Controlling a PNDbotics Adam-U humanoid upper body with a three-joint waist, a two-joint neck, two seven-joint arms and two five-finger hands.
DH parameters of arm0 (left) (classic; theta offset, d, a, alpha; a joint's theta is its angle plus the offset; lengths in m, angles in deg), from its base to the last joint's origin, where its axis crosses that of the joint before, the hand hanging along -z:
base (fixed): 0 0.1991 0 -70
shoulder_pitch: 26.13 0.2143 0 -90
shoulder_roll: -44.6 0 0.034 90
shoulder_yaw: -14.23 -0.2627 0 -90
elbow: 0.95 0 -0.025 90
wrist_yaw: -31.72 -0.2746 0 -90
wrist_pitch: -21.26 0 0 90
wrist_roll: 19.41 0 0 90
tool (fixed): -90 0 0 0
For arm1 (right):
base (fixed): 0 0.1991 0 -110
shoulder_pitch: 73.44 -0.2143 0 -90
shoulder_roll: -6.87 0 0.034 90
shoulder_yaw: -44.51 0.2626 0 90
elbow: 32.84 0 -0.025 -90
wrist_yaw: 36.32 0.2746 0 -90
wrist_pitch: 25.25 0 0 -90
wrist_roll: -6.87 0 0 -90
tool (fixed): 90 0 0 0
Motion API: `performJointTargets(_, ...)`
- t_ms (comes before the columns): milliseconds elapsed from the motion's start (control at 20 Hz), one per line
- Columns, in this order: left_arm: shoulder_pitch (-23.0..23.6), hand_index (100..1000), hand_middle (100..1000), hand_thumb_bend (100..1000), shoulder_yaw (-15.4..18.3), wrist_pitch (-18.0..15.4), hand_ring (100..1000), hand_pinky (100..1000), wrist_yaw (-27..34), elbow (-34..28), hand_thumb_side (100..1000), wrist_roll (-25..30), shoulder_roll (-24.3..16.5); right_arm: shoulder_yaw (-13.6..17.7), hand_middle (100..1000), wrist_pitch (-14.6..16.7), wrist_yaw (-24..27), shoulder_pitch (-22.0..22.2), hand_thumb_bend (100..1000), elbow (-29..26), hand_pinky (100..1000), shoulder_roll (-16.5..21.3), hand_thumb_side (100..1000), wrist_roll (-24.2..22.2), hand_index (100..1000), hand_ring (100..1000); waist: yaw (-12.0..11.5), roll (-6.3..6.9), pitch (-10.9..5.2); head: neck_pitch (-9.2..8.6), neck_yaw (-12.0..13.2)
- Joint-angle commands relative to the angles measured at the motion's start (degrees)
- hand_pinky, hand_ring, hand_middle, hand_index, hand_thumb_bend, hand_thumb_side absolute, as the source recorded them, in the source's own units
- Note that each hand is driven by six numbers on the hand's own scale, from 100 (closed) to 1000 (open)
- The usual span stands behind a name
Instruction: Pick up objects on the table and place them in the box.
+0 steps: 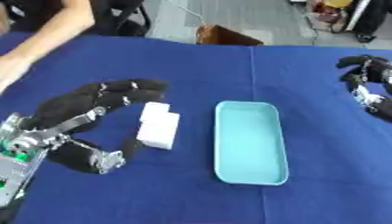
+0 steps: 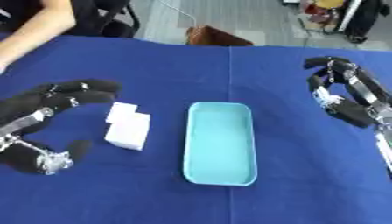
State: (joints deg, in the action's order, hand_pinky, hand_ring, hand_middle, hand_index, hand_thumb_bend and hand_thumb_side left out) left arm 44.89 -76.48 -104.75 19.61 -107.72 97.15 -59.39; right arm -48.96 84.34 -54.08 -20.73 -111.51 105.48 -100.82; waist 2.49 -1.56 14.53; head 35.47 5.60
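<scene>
Left hand (image 1: 76, 118) spread around white block (image 1: 159, 126), not yet pinched. Risk: block nudged away from box (image 1: 250, 142), or dropped short.

bare blue tablecloth (image 1: 191, 70) lies open between the white block (image 1: 159, 125) and the light blue box (image 1: 250, 142). left hand (image 1: 80, 111) flanks the block's outer side; right hand (image 2: 341, 94) hangs well apart from the box.
</scene>
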Motion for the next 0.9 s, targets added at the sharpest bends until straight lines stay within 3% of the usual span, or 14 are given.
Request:
performJointTargets(50,-2.2,1000,958,100,0.3,1.1,845,678,2.7,3.5,762,0.6,0.4,0.4,773,-0.2,0.2,-0.6,100,-0.9,490,1.6,726,-0.1,886,670,0.0,-0.07,-1.15,-1.15,-0.1)
performJointTargets(450,-8.1,999,913,100,-0.7,1.3,814,671,5.7,11.7,752,2.7,-0.9,0.1,773,-0.2,0.3,-0.7,100,-0.9,490,1.3,726,-0.3,886,671,0.3,-0.13,-1.36,-1.13,0.6)
performJointTargets(900,-13.5,954,881,152,-4.6,-6.0,828,748,-2.4,16.2,715,3.0,-5.5,-0.6,773,0.0,0.2,-1.6,100,-0.9,491,0.9,725,-0.9,886,671,1.8,0.25,-1.1,-1.33,1.8)
